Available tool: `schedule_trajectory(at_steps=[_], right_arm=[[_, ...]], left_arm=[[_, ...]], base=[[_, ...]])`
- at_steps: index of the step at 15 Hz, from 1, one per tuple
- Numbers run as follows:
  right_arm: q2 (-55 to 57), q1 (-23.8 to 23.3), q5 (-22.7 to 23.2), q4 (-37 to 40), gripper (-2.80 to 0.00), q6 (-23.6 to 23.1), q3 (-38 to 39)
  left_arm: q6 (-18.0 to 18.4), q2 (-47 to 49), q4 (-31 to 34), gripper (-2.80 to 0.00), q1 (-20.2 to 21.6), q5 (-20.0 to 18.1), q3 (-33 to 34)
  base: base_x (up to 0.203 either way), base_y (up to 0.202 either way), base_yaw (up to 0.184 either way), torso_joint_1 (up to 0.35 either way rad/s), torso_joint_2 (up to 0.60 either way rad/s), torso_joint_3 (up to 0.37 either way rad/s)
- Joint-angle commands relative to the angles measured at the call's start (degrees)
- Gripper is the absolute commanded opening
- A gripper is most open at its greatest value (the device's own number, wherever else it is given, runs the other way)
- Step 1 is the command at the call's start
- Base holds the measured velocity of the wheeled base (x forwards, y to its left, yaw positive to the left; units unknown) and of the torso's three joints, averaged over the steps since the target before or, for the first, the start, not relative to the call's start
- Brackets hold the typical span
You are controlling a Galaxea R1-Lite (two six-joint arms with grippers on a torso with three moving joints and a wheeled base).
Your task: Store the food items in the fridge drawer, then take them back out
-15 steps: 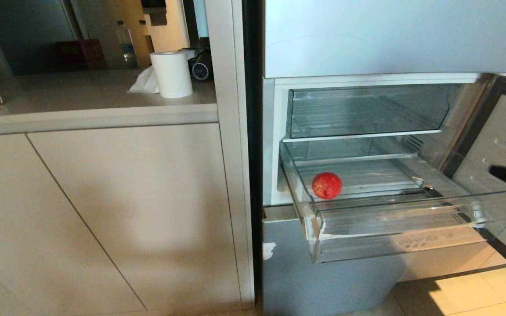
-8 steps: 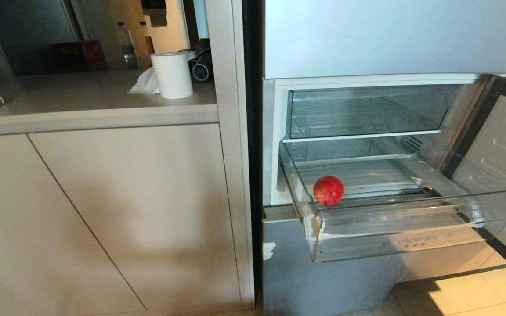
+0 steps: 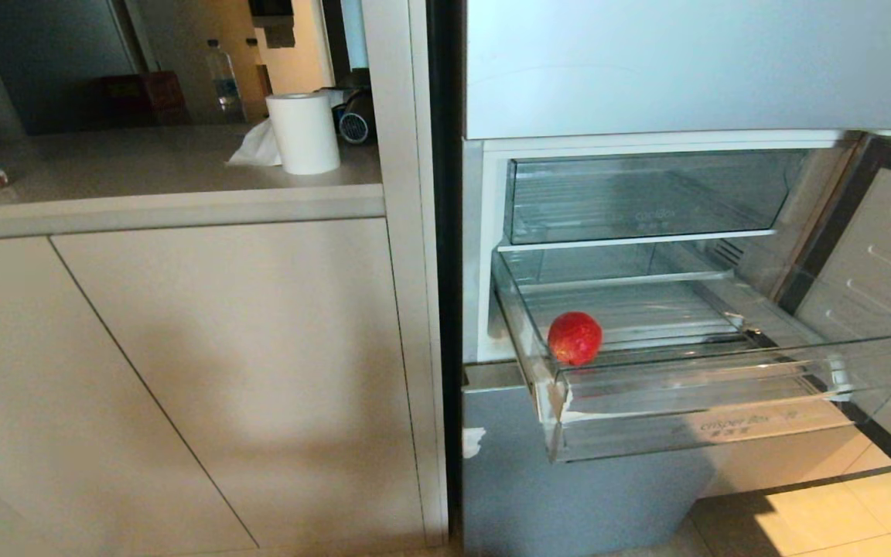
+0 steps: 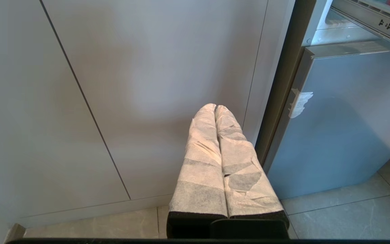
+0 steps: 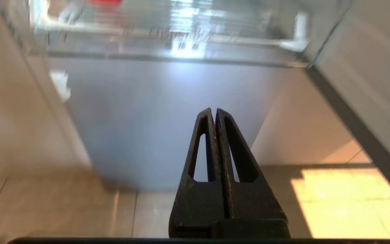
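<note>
**Kitchen fridge, drawer pulled out**

Tiled floor lies nearest, below both parked tools: the white-wrapped left tool (image 4: 215,107) and black right tool (image 5: 214,110), each closed and empty. Farther off, the clear plastic ribbed fridge drawer (image 3: 724,387) holds one round red fruit (image 3: 575,338) near its left wall.

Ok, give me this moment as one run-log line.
drawer: pulled out | red fruit: inside, left end | left gripper: shut, empty, low by cabinet | right gripper: shut, empty, below drawer
</note>
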State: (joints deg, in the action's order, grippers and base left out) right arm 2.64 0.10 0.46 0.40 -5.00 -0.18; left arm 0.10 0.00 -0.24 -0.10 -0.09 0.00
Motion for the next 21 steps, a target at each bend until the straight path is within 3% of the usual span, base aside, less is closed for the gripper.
schedule_trajectory(at_steps=[1,7,21], right_arm=[[-2.6,-0.3,-0.2,0.2,-2.8,0.4,0.1],[-2.6,-0.3,-0.2,0.2,-2.8,0.6,0.2],[-2.6,-0.3,-1.0,-0.1,-2.8,5.3,0.2]], left_arm=[[0.0,0.0,0.0,-2.8,0.0,0.0,0.1],[0.0,0.0,0.0,-2.8,0.0,0.0,0.1],[0.0,0.0,0.0,-2.8,0.0,0.0,0.1]], base=[[0.0,0.0,0.0,0.0,0.0,0.0],[-0.001,0.0,-0.011,0.001,0.0,0.0],[-0.001,0.007,-0.169,0.002,0.0,0.003]])
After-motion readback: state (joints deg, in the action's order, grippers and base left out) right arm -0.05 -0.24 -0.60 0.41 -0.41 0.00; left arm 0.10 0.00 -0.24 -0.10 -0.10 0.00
